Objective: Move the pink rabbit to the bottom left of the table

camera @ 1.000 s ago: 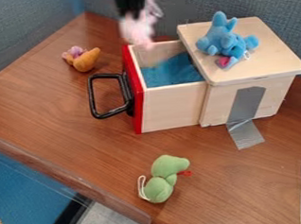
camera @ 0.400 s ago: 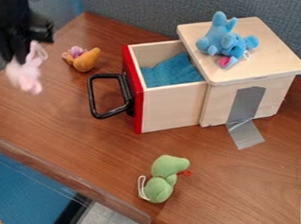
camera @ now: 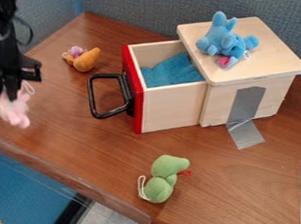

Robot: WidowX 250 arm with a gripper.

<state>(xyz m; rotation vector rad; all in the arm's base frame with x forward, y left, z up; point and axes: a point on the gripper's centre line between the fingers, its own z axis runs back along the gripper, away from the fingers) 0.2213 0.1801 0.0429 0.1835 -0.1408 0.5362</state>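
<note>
Counting clock hours from the middle of the view, find the pink rabbit (camera: 14,111) at nine o'clock, hanging over the left part of the desk (camera: 65,123). Can't tell how far above the wood. Held in the jaws of the black gripper (camera: 5,94), pinched narrow around the rabbit's upper part, with a pale string loop (camera: 28,87) just beside it.

Below the rabbit, meet a see-through strip (camera: 71,186) bordering the desk, slanting from near nine round to six o'clock. Above and right of the rabbit, near ten o'clock, note the black handle (camera: 92,97) jutting toward it, well apart, fixed to the red front (camera: 136,93) of the open drawer (camera: 175,108). Inside the drawer, toward twelve to one o'clock, see a blue cloth (camera: 173,70).

Between ten and eleven, spot an orange and purple toy (camera: 85,61) lying above the handle, not touching it. At two o'clock, place the wooden box (camera: 270,62), carrying a blue plush elephant (camera: 228,39) on top and gray tape (camera: 246,109) down its side to the desk. At six o'clock, count a green plush toy (camera: 161,179) with a white string loop, well apart from the rabbit.
</note>
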